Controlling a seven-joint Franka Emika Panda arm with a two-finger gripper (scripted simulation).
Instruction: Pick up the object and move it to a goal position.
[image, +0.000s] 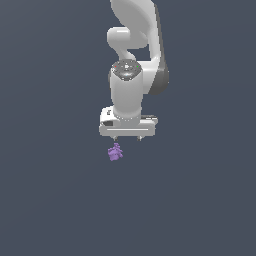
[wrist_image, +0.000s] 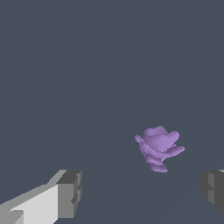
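The object (image: 115, 152) is a tiny purple lumpy piece with small knobs, lying on the dark grey floor. It also shows in the wrist view (wrist_image: 159, 148). My white gripper (image: 127, 138) hangs above it, slightly toward the exterior view's right of it, and does not touch it. The jaws stand wide apart and hold nothing. In the wrist view the two grey fingertips (wrist_image: 70, 194) frame the object, which is apart from both and nearer one fingertip.
The white arm (image: 132, 55) rises behind the gripper toward the top of the exterior view. The flat dark grey floor (image: 55, 200) surrounds the object.
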